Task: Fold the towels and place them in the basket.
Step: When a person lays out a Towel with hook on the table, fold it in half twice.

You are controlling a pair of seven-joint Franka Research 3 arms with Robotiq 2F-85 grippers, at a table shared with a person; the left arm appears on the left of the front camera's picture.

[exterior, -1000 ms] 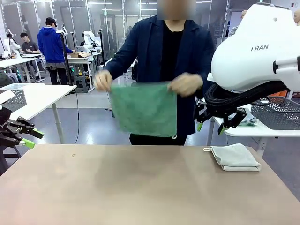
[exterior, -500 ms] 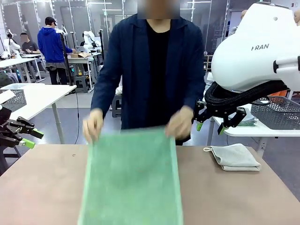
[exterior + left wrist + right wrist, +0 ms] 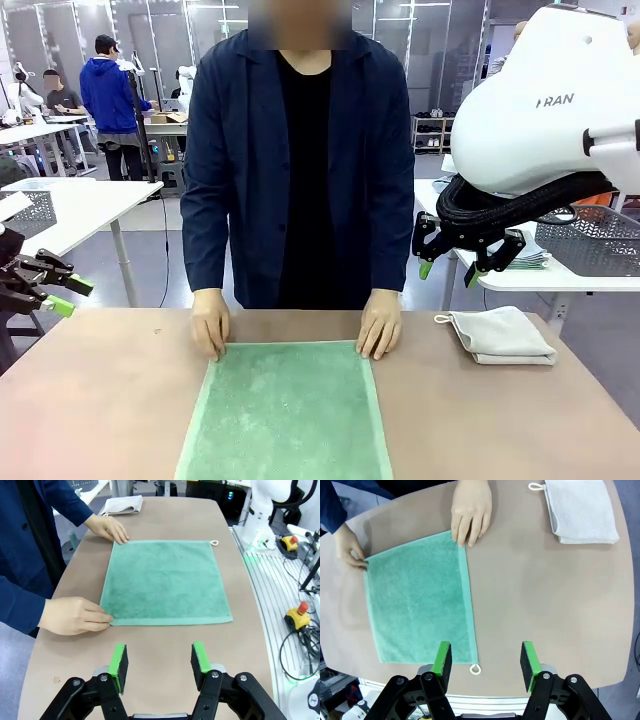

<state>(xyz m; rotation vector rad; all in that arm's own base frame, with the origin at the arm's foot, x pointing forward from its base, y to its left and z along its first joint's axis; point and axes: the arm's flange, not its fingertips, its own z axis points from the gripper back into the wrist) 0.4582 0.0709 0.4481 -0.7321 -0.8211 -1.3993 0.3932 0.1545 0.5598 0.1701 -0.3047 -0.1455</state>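
Green towel (image 3: 285, 410) spread flat on counter (image 3: 90, 400), midway between arms, loop corner on robot's near right. Person pins far corners, one hand (image 3: 210, 322) and other hand (image 3: 380, 322), probably to smooth cloth and keep it square for first fold. Cream towel (image 3: 500, 335) lies folded at counter's right edge, well apart, probably awaiting basket. Left pincer (image 3: 160, 661) and right pincer (image 3: 486, 661) hover clear of cloth, jaws apart, gripping nothing; near corners look free for them.

table (image 3: 90, 400): brown, smooth top | person (image 3: 300, 170): stands at far side, dark blue jacket over black shirt | side table (image 3: 90, 205): white, far left | yellow box (image 3: 299, 617): red button on top, on white metal frame beside table
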